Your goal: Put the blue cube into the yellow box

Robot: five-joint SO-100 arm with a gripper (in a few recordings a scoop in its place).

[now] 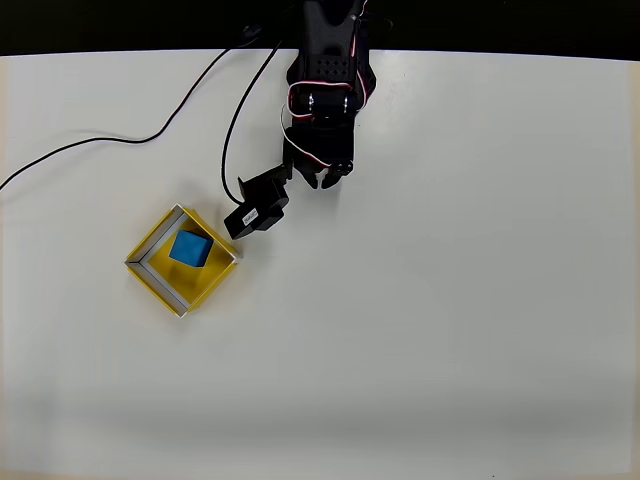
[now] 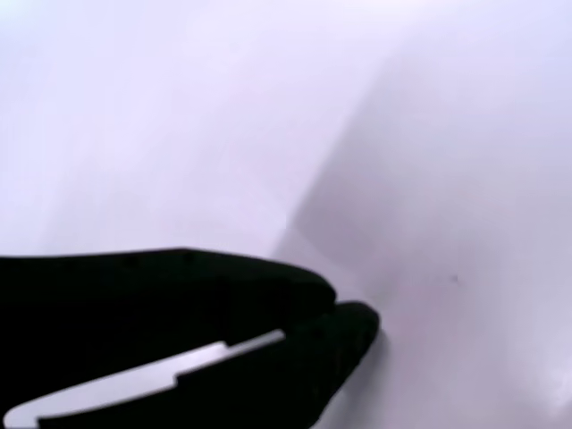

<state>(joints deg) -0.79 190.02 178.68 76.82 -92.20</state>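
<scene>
The blue cube (image 1: 190, 248) lies inside the yellow box (image 1: 150, 266), which sits turned like a diamond at the left of the white table in the overhead view. My black gripper (image 1: 328, 179) hangs over bare table up and to the right of the box, well apart from it. In the wrist view the gripper (image 2: 344, 310) has its two dark fingers pressed together at the tips with nothing between them, over plain white table.
A black cable (image 1: 130, 138) runs across the table's top left toward the arm base (image 1: 330, 40). The wrist camera block (image 1: 256, 208) sticks out beside the box's upper corner. The white table (image 1: 450, 320) stretches right and down.
</scene>
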